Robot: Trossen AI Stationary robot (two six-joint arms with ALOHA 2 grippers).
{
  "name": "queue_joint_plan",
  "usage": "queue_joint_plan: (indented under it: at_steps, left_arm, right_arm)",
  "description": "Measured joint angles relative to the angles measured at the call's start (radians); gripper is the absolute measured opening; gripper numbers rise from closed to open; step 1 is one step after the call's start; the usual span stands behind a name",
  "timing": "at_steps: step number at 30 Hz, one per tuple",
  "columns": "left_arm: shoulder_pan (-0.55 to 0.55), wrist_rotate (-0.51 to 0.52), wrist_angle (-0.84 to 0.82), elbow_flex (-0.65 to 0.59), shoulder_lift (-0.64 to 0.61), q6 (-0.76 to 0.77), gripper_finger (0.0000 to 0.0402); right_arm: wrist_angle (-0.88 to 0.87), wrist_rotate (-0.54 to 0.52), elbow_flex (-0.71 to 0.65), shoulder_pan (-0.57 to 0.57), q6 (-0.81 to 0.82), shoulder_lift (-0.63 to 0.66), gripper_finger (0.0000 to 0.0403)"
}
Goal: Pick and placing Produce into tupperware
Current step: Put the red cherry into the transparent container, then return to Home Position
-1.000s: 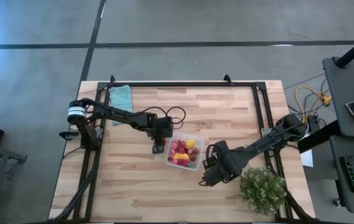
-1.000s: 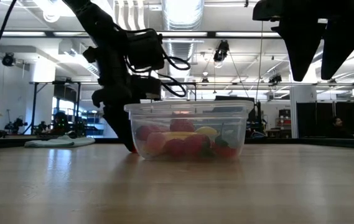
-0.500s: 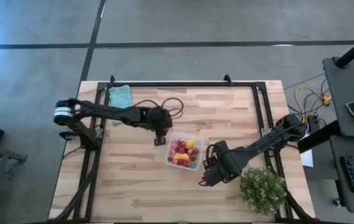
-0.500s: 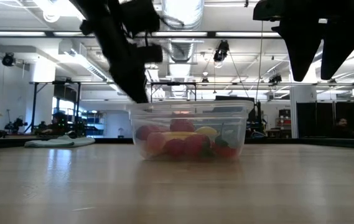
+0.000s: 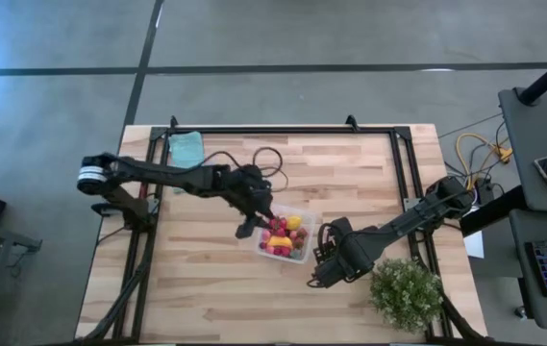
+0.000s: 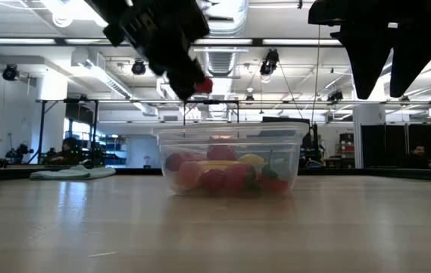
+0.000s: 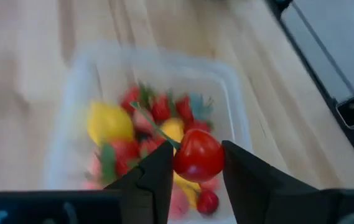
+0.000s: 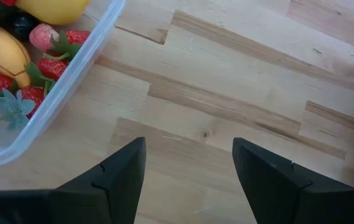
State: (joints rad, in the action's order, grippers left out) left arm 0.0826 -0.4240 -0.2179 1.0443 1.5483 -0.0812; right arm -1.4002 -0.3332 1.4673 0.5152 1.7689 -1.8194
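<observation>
The clear tupperware tub (image 5: 285, 234) stands on the wooden table, filled with red, pink and yellow produce pieces (image 7: 139, 134). My left gripper (image 7: 195, 165) hovers over the tub's left edge, shut on a small red round fruit (image 7: 198, 154); the low view shows that fruit (image 6: 204, 86) above the tub rim (image 6: 230, 130). My right gripper (image 8: 189, 168) is open, held above bare table just right of the tub (image 8: 40, 87). My left gripper pinches the red round fruit (image 7: 198, 154) between its two fingers, one finger (image 7: 158, 177) on each side of its body. It comes slanting down from the table's left. The fruit is lifted clear, above the tub; a thin green stem sticks out of it.
A folded teal cloth (image 5: 187, 147) lies at the far left of the table. A bushy green potted plant (image 5: 407, 292) stands at the near right corner. A black frame (image 5: 283, 129) runs around the table's far and side edges. Bare wood lies near the tub.
My left gripper has risen from the table beside the tub's left side and moved right, toward the tub. It now carries the red fruit above the tub's rim. The right arm has kept still.
</observation>
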Motion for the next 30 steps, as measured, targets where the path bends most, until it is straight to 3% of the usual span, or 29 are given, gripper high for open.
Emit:
queue_joint_plan:
  at_steps: [3, 7, 12, 16, 22, 27, 30]
  left_arm:
    - [-0.012, -0.012, -0.018, 0.003, 0.055, 0.078, 0.0120]
    - [-0.017, -0.012, -0.011, 0.007, 0.073, 0.153, 0.0167]
    - [-0.011, 0.083, -0.009, 0.009, 0.049, 0.154, 0.0243]
    - [-0.005, 0.137, -0.002, 0.011, -0.005, 0.103, 0.0281]
    - [0.008, 0.141, 0.001, 0.043, -0.136, 0.067, 0.0292]
    - [0.017, 0.145, 0.000, 0.063, -0.272, 0.103, 0.0292]
    - [0.015, 0.142, -0.008, 0.060, -0.367, 0.126, 0.0292]
  right_arm:
    - [0.003, 0.000, 0.000, 0.001, 0.001, 0.000, 0.0233]
    - [0.009, 0.004, 0.000, 0.004, 0.002, 0.000, 0.0233]
    - [0.010, 0.011, 0.000, 0.004, 0.001, 0.000, 0.0233]
    - [0.012, 0.013, 0.000, 0.004, 0.000, 0.000, 0.0233]
    - [0.014, 0.018, 0.017, 0.003, -0.078, 0.000, 0.0233]
    - [-0.049, 0.058, 0.073, -0.001, -0.276, -0.001, 0.0233]
    - [-0.097, 0.068, 0.135, -0.006, -0.219, 0.000, 0.0233]
